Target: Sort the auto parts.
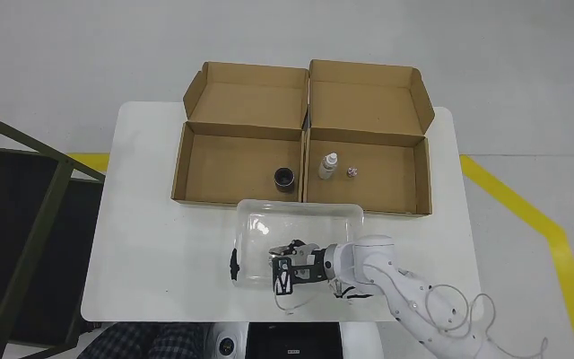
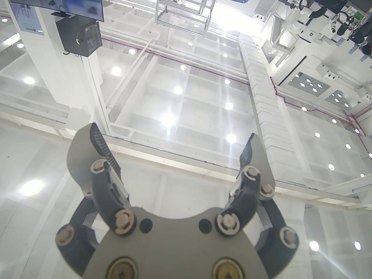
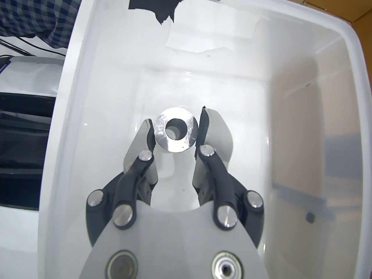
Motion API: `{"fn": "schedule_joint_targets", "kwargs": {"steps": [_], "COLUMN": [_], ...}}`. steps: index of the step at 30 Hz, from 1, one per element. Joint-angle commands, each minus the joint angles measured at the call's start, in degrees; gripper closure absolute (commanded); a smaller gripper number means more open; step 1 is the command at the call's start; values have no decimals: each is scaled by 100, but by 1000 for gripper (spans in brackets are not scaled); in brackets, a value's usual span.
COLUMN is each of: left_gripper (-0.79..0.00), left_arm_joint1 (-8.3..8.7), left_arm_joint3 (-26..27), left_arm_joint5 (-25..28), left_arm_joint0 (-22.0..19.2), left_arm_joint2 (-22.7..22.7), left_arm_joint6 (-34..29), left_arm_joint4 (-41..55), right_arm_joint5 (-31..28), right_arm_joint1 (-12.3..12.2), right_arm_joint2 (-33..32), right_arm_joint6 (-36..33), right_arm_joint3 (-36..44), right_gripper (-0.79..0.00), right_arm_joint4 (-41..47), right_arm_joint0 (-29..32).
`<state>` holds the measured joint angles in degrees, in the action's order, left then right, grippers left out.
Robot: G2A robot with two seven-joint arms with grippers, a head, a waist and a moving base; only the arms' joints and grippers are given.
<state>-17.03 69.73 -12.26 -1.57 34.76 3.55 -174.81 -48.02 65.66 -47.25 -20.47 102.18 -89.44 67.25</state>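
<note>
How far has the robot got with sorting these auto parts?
Three parts already lie in the cardboard boxes: a black ring in the left box, a white bottle-shaped part and a small piece in the right box. In hand: the right gripper is closed on a metal ring inside the clear bin. Left: carrying it to a box; it looks like the last one.

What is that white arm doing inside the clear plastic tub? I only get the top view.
Observer: Inside the clear plastic tub, the right gripper is shut on a silver metal ring with a round hole through it.
Visitor: And where is the other arm?
Observer: The left gripper is open and empty, pointing up at the ceiling lights.
</note>
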Motion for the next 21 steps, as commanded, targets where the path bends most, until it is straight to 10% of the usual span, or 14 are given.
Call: {"fn": "schedule_joint_targets", "kwargs": {"steps": [1, 21], "left_gripper": [-785, -785], "left_arm_joint1": [0, 0], "left_arm_joint3": [0, 0], "left_arm_joint5": [0, 0], "left_arm_joint0": [0, 0], "left_arm_joint2": [0, 0], "left_arm_joint6": [0, 0], "left_arm_joint4": [0, 0], "right_arm_joint5": [-6, -34], "right_arm_joint1": [-2, -91], "right_arm_joint2": [-14, -368], "right_arm_joint6": [6, -64], "right_arm_joint3": [20, 173], "right_gripper": [0, 0], "right_arm_joint4": [29, 247], "right_arm_joint0": [-7, 37]}}
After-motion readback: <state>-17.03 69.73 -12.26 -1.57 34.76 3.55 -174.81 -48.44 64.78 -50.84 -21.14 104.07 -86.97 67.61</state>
